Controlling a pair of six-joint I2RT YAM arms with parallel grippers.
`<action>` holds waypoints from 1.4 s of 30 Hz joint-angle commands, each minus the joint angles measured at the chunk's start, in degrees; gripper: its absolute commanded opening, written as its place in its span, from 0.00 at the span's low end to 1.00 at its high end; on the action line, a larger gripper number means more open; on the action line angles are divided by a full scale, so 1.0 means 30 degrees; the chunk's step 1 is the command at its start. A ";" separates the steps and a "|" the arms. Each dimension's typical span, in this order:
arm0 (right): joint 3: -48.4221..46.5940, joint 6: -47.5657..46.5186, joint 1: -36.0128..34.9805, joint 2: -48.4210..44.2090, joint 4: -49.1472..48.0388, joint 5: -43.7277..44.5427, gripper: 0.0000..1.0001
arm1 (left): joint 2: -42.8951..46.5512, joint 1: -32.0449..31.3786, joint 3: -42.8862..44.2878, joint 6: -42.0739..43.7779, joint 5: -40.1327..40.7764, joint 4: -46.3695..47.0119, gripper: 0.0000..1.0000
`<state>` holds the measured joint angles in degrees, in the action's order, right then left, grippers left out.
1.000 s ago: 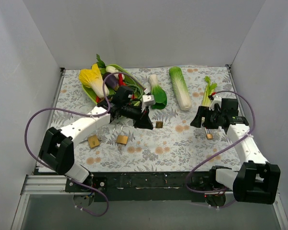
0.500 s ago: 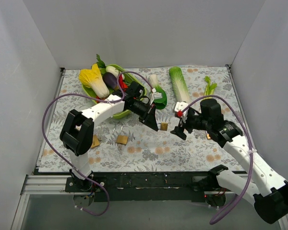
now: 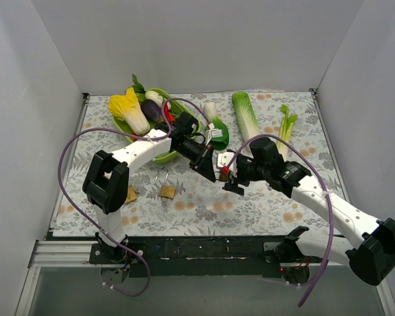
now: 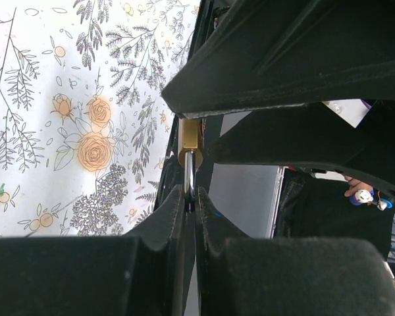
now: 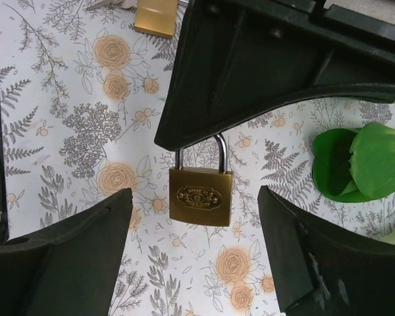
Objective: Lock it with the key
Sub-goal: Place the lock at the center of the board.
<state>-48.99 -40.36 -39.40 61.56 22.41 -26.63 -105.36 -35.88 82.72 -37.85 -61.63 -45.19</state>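
Jaws of the left gripper (image 4: 189,197) are pinched shut on the steel shackle (image 4: 189,172) of a brass padlock (image 5: 201,196). Its body hangs beyond the fingertips, long axis in line with them. The right gripper (image 3: 228,181) stands wide open and empty, one finger on either side of that body, touching nothing. Keys show by a padlock on the table in the right wrist view. The free right arm would have to fetch one.

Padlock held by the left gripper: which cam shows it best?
Right wrist: the padlock faces the camera, whole brass body and shackle clear, hanging from the left gripper. Left wrist sees it edge-on, only a brass sliver beyond the shackle. Top external shows a tiny speck between the arms.
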 commanded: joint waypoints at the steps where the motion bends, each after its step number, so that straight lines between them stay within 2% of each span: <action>1: -0.0721 -0.0931 -0.0285 0.0221 -0.1289 0.0906 0.82 | 0.0989 -0.0140 0.0611 0.0514 -0.0143 -0.0288 0.00; 5: -0.0486 -0.1078 -0.0607 0.0339 -0.1875 0.1669 0.69 | 0.0932 -0.0140 0.0640 0.0574 -0.0083 -0.0347 0.00; 11: -0.0544 -0.1107 -0.1193 0.0691 -0.1934 0.2256 0.63 | 0.0873 -0.0140 0.0728 0.0603 -0.0112 -0.0376 0.00; 19: -0.0369 -0.1459 -0.1282 0.0867 -0.1583 0.2637 0.63 | 0.0755 -0.0140 0.0728 0.0545 -0.0259 -0.0347 0.00; 29: 0.0071 -0.1459 -0.1340 0.0896 -0.1759 0.3135 0.54 | 0.0668 -0.0140 0.0845 0.0457 -0.0259 -0.0376 0.00; 32: 0.0129 -0.1372 -0.1369 0.0954 -0.1671 0.3223 0.54 | 0.0667 -0.0140 0.0846 0.0457 -0.0288 -0.0376 0.00; 37: 0.0188 -0.1254 -0.1369 0.0984 -0.1641 0.3486 0.61 | 0.0755 -0.0140 0.0728 0.0398 -0.0317 -0.0318 0.00; 40: 0.0188 -0.1254 -0.1370 0.0955 -0.1729 0.3546 0.58 | 0.0726 -0.0140 0.0699 0.0398 -0.0347 -0.0318 0.00; 42: 0.0159 -0.1196 -0.1370 0.0926 -0.1788 0.3575 0.49 | 0.0755 -0.0140 0.0728 0.0427 -0.0347 -0.0318 0.00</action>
<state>-48.86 -43.83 -43.31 64.23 19.55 -17.47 -105.36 -36.12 83.11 -36.88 -60.03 -45.80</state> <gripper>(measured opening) 0.547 0.043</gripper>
